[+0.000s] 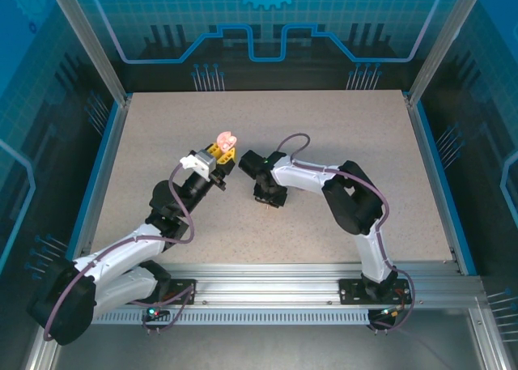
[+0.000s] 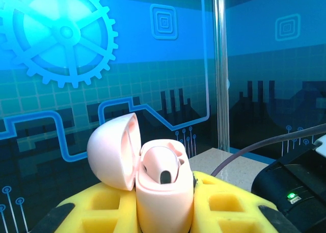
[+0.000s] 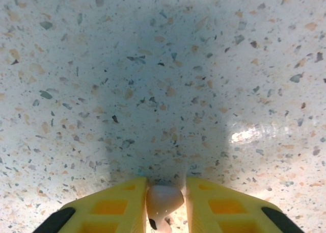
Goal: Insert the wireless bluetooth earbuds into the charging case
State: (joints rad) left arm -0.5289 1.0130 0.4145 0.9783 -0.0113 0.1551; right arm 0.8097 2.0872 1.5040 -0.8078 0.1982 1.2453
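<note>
The pale pink charging case (image 2: 163, 187) is clamped upright between the yellow fingers (image 2: 224, 207) of the left gripper (image 2: 165, 215) and held up off the table (image 1: 348, 135), its lid (image 2: 112, 151) swung open to the left. A pale pink earbud (image 3: 164, 198) is pinched in the right gripper (image 3: 165, 202), seemingly touched by both fingers, low over the speckled tabletop and near the raised case

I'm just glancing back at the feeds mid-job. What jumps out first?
The pale pink charging case stands out first, its lid swung open, clamped in the left gripper and held up above the middle of the table. Next is the pale pink earbud pinched in the right gripper, low over the speckled tabletop just right of the case.
</note>
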